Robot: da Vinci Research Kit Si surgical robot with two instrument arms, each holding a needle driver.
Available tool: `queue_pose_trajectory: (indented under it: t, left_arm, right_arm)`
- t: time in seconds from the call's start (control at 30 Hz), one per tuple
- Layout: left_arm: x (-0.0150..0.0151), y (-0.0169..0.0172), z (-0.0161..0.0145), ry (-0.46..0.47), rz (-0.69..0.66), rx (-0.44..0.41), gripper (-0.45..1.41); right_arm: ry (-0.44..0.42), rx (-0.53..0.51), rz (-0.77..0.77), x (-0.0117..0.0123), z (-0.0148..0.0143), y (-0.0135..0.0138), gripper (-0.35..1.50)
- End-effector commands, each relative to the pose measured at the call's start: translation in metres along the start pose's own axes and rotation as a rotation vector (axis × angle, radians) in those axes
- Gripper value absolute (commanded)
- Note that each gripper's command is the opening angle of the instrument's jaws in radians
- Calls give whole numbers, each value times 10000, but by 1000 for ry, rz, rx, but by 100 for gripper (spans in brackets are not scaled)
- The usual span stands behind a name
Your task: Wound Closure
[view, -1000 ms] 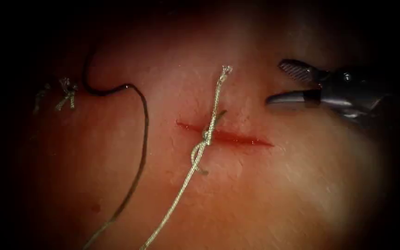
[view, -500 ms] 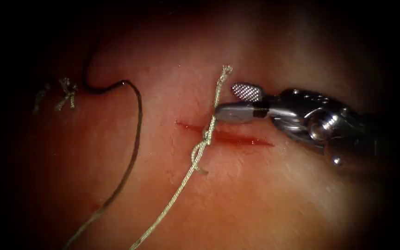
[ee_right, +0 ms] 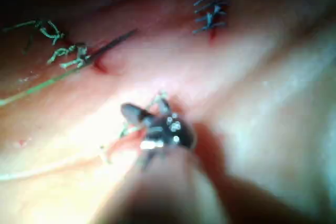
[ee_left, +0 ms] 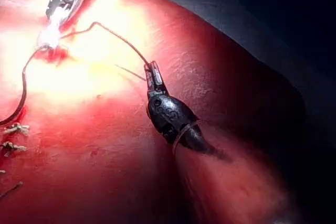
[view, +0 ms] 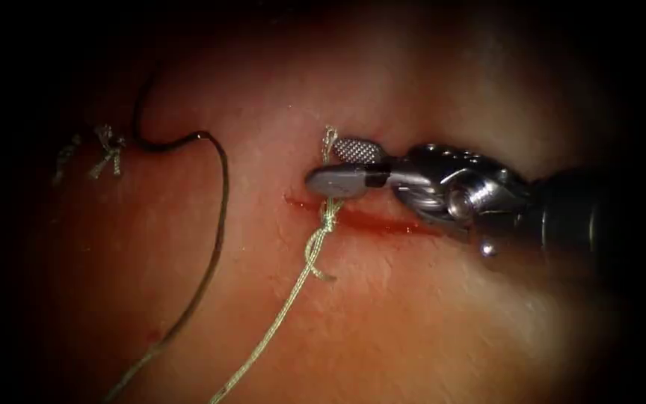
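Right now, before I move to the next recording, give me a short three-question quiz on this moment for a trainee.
1. True or false: the right pincer is shut on the needle.
2. The knot lies: A) on the cut; B) well left of the cut; C) beyond the cut's right end.
3. Fill in: the left pincer is shut on the dark ____.

Key
1. False: its jaws stand open about the pale thread tail and hold nothing.
2. A.
3. Thread: the dark thread runs straight into its jaws. Where the needle lies cannot be told.
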State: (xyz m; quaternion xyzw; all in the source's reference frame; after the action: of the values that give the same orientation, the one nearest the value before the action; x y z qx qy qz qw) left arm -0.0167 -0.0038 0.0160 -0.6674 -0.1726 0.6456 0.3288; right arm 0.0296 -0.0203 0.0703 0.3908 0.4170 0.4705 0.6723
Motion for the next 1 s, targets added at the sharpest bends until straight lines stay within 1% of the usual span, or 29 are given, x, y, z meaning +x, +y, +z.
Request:
queue_pose_trajectory:
  t: [0.03,0.17,0.4,0.57,0.8,0.87,0.93,0.97,1.0]
  left_arm:
    - [-8,1,3,0,-3,-4,-45]
    - [-9,0,4,0,-2,-4,-45]
    - [-12,1,7,1,1,0,-45]
    - [-12,1,7,1,1,-1,-45]
    - [-14,2,7,1,3,1,-45]
    - [-15,2,6,1,3,0,-45]
    - [-15,2,5,1,4,0,-45]
    - [-15,3,4,1,4,0,-45]
    - [-15,3,4,1,4,-1,-45]
  right_arm:
    - [4,15,4,4,1,-2,118]
    - [10,32,51,7,-6,-9,116]
    - [-2,49,197,5,-5,-13,115]
    - [-8,63,209,6,-2,-14,116]
    - [-21,83,223,9,12,-15,104]
    - [-22,92,237,10,16,-16,104]
    - [-25,98,253,11,20,-17,96]
    - [-27,100,265,11,20,-18,84]
    - [-28,101,277,12,20,-19,62]
